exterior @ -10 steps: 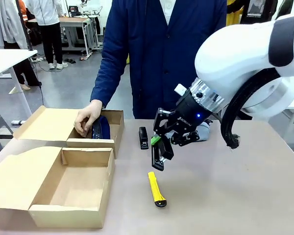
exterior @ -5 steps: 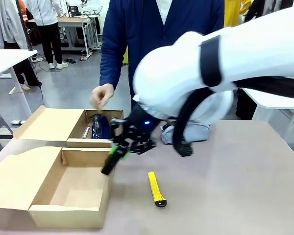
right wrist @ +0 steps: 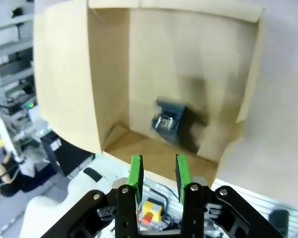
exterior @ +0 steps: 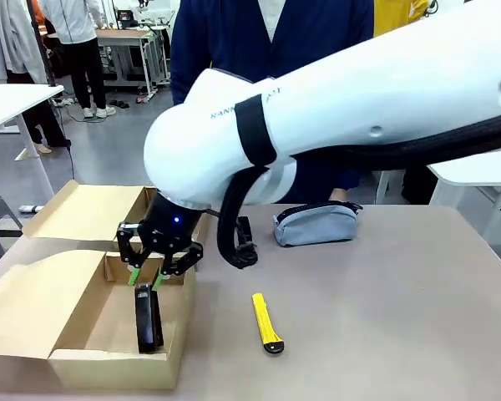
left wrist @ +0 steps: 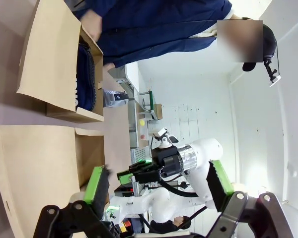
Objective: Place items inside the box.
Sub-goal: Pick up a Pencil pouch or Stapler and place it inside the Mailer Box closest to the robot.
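- A stapler (exterior: 148,322) is standing in the near box (exterior: 108,368), at the left of the table (exterior: 401,317).
- A knife (exterior: 266,322) is lying on the table, right of that box.
- A pouch (exterior: 315,224) is lying behind the knife.

Front view: bright, even indoor light from overhead, soft shadows only. The right arm (exterior: 334,100) sits close to the lens, slightly soft, w/ mild sheen on its white shell.

Right wrist view: blurry overall. The black stapler (right wrist: 170,124) is smeared, w/ a dark soft shadow beside it on the box (right wrist: 109,74) floor; straight edges bend near the frame borders.

Left wrist view: sharper, but the bg wall (left wrist: 268,99) is nearly blown out white and wide-angle curvature is strong.
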Tool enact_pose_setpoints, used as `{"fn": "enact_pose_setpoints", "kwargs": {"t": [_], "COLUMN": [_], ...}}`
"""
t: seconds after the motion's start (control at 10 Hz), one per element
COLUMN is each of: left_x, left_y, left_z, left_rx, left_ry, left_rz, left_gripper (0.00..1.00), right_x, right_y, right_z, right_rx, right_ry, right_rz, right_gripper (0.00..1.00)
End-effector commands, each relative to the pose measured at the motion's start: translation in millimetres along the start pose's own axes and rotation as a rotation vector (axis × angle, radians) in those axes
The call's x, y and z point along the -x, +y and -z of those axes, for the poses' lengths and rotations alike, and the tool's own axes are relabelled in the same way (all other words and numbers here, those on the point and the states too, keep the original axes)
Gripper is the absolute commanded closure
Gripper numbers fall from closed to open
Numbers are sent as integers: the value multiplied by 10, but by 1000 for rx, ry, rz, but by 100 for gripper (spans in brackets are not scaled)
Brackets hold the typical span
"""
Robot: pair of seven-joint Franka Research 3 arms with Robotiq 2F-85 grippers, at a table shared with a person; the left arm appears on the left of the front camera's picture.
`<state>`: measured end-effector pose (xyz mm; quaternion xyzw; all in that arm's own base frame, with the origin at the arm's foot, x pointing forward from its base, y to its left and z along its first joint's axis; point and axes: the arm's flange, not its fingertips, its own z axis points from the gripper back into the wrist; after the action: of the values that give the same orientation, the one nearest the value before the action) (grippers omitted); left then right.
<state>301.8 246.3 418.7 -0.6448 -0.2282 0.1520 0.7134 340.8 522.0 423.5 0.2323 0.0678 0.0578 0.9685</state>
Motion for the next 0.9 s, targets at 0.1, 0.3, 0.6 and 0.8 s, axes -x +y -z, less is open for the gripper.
{"fn": "enact_pose_setpoints", "kwargs": {"t": [0.1, 0.3, 0.6, 0.8], "left_x": [12, 12, 12, 12], "left_y": [-6, -6, -6, -6], "left_z": [-1, -1, -1, -1], "left_rx": [8, 8, 8, 8], "left_ry": [8, 8, 8, 8], "left_rz": [21, 21, 21, 21], "left_gripper": [0, 0, 0, 0], "right_x": [-186, -225, -225, -217], "right_y": [88, 40, 12, -15], "right_z": [20, 70, 69, 55], "right_rx": [58, 53, 56, 45], "right_ry": [104, 122, 104, 90], "right_rz": [6, 17, 5, 8], "right_gripper": [64, 64, 5, 0]}}
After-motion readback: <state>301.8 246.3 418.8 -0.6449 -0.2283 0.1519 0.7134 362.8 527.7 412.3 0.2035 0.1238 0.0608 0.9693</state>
